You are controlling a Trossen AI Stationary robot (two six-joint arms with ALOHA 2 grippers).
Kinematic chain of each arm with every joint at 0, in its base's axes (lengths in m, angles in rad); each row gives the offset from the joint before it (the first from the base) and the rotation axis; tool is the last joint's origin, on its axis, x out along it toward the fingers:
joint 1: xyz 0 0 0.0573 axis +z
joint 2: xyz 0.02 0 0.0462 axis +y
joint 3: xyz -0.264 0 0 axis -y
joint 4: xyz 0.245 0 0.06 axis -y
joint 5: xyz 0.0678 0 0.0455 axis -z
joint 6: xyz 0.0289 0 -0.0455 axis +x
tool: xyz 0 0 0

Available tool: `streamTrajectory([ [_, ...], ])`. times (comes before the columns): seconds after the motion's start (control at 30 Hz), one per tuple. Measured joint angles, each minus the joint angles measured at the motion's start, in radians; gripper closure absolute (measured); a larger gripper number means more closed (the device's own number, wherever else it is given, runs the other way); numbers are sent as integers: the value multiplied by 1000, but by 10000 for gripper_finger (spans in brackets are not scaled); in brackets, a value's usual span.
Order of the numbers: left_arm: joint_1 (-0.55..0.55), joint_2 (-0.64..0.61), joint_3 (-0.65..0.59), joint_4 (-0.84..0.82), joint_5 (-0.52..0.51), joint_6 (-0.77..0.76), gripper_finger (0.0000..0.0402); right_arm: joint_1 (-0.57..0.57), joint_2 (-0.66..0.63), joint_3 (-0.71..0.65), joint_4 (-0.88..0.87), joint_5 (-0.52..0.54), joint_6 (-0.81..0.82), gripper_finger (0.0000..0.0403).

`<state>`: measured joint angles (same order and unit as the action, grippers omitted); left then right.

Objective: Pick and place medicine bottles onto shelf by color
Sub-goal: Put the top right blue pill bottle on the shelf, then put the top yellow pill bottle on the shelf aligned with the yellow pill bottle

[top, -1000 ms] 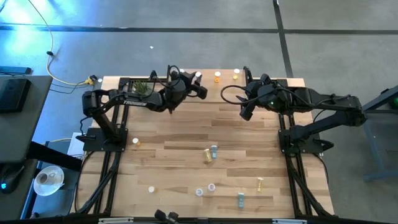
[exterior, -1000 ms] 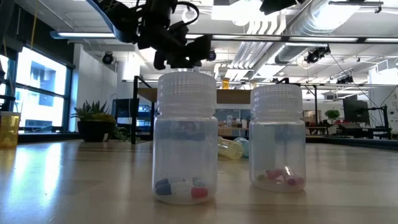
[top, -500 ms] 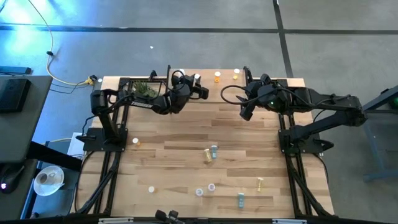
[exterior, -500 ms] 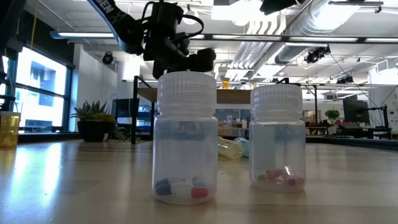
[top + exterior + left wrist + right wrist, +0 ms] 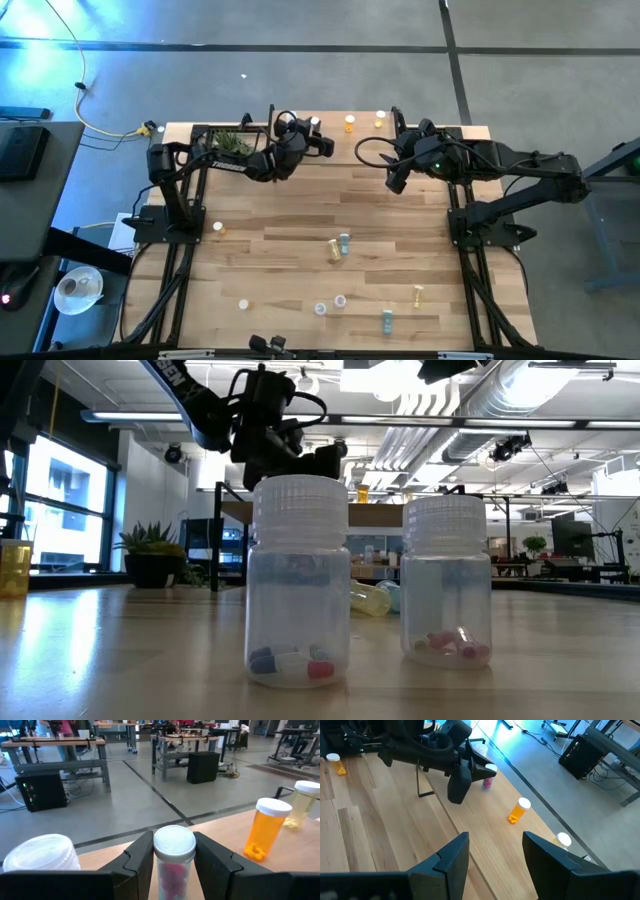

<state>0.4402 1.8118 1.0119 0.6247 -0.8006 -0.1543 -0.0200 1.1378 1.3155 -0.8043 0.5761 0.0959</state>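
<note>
Holding a pink bottle [image 5: 173,855] between its fingers, the left tool [image 5: 318,141] hangs at the far edge of the tabletop [image 5: 300,215], beside the plant [image 5: 228,143]. The grip is tight on the bottle's sides, just under the white cap. The right tool [image 5: 393,180] waits near the far right side with its fingers apart and nothing in them.

Most of the job seems left. An orange bottle [image 5: 349,123] and a pale yellow bottle [image 5: 379,119] stand by the far edge. A white lid [image 5: 42,854] shows just beside the held bottle. Many bottles wait on the near half of the tabletop: a teal bottle [image 5: 344,241], a yellow one [image 5: 418,294], a white-capped one [image 5: 340,300] and a few more.

The shelf is hard to make out, so I cannot tell if the far bottles stand on it. In the low view, two clear bottles [image 5: 298,600] block most of the tabletop behind them. The small bottles' colors are hard to tell from above.
</note>
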Motion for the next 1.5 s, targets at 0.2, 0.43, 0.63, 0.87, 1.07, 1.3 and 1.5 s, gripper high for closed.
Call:
streamTrajectory([
  [0.2,-1,0,0,0,4,0,284,0,0,0,0,0,0,227],
  [0.43,-1,0,0,1,33,-1,283,0,0,0,0,0,0,227],
  [0.63,-1,0,0,1,4,0,268,0,0,0,0,0,0,227],
  [0.87,0,0,0,1,3,0,247,0,0,0,0,0,0,227],
  [1.07,0,0,0,13,2,13,227,0,0,0,0,0,0,227],
  [1.3,-6,-11,0,35,0,53,206,0,0,0,0,0,0,227],
  [1.5,-12,-34,1,34,4,87,202,0,0,0,0,0,0,227],
])
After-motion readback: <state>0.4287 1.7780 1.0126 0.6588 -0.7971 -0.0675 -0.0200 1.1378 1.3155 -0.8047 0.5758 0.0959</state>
